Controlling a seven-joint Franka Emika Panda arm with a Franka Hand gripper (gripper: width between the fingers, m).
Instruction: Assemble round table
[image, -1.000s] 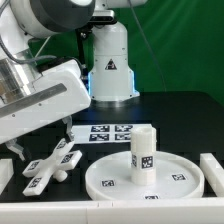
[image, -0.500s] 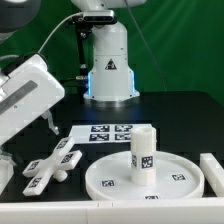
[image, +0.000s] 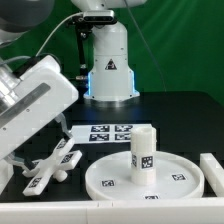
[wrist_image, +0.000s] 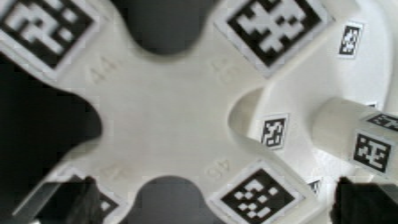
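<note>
White plastic cross-shaped base (image: 52, 165) lies tilted on the worktop (image: 190, 110) right under the tool (image: 30, 145), jaws wide open; looks light, stiff, slick, so probably pinch across one narrow arm near the hub.

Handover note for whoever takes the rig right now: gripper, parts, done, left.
Gripper: the arm hangs over the cross-shaped base; fingertips show at the bottom corners of the wrist view, wide open.
Parts: round disc lies flat on the table. The post stands upright at its middle. The cross-shaped base lies tilted on the table at the exterior view's left of the disc.
Done: post is on the disc; how tight cannot be seen.
Left: likely pick up the base and fit it on the post's top.
</note>
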